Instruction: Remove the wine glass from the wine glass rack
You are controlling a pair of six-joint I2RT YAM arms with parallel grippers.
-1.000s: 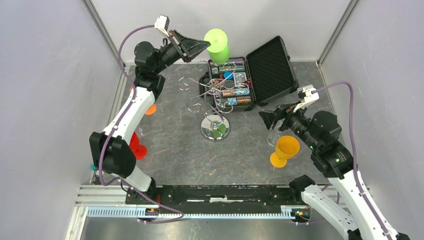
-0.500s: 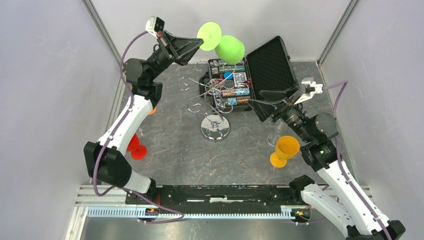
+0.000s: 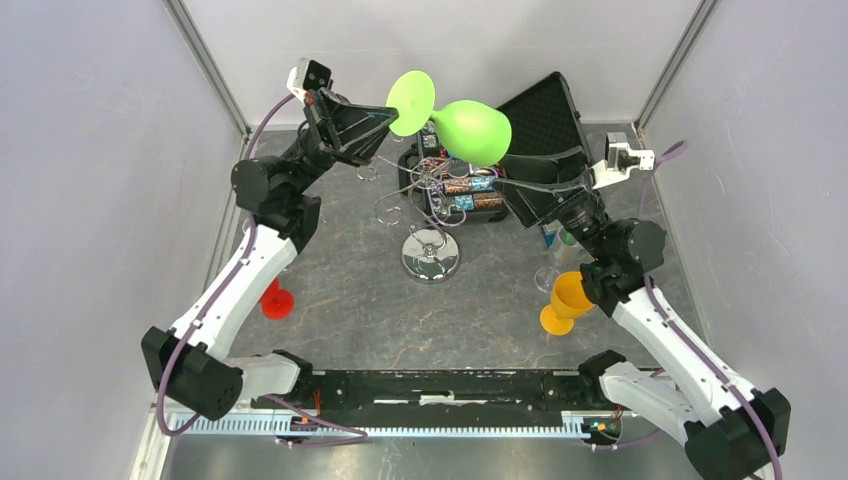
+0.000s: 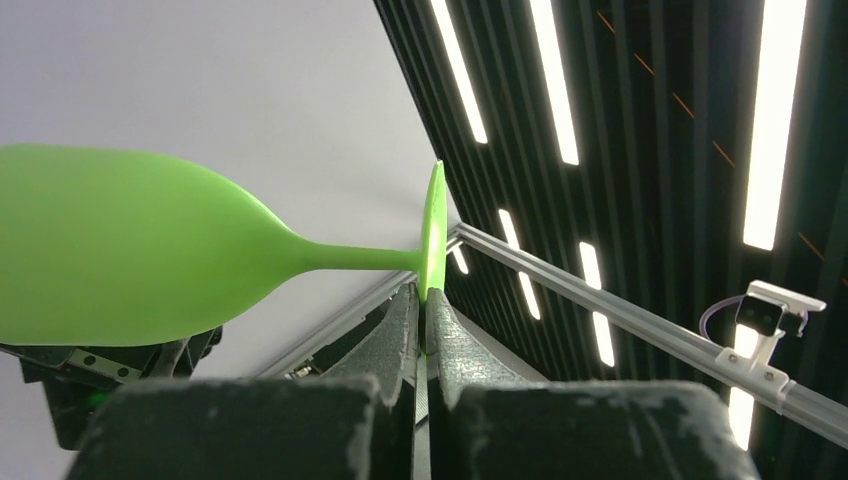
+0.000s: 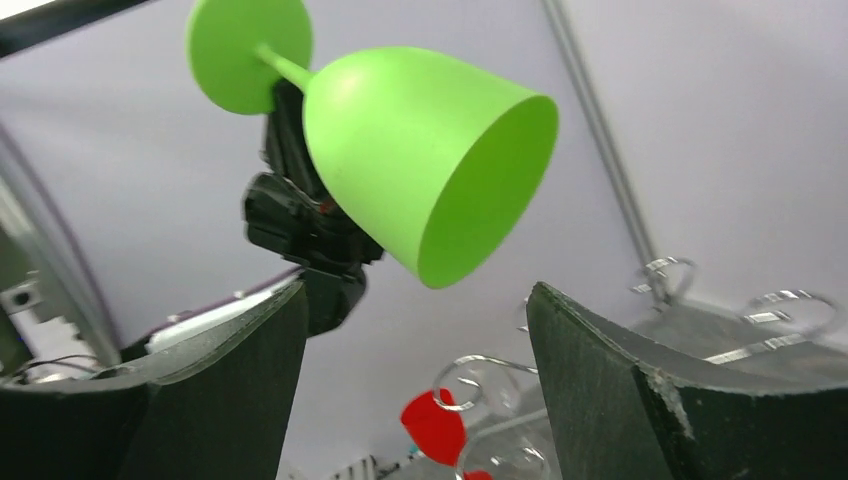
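Note:
A green wine glass (image 3: 472, 130) lies on its side in the air above the wine glass rack, clear of the wire arms. My left gripper (image 3: 392, 112) is shut on the rim of its round foot (image 4: 433, 235), with the bowl (image 4: 130, 255) pointing away to the right. The rack has a mirrored disc base (image 3: 431, 256) and curled chrome arms (image 3: 400, 186). My right gripper (image 3: 512, 180) stands open just right of the bowl. In its wrist view the bowl's mouth (image 5: 400, 150) hangs above the wide gap between its fingers (image 5: 250, 370), and nothing is held.
An open black case (image 3: 540, 125) with small items stands behind the rack. An orange glass (image 3: 570, 298) and a clear glass (image 3: 547, 276) stand by the right arm. A red glass (image 3: 272, 298) stands at the left. Grey walls close in both sides.
The left arm has lifted the green glass and tipped it over to the right. The right arm has risen and swung left, bringing its open fingers up beside the bowl.

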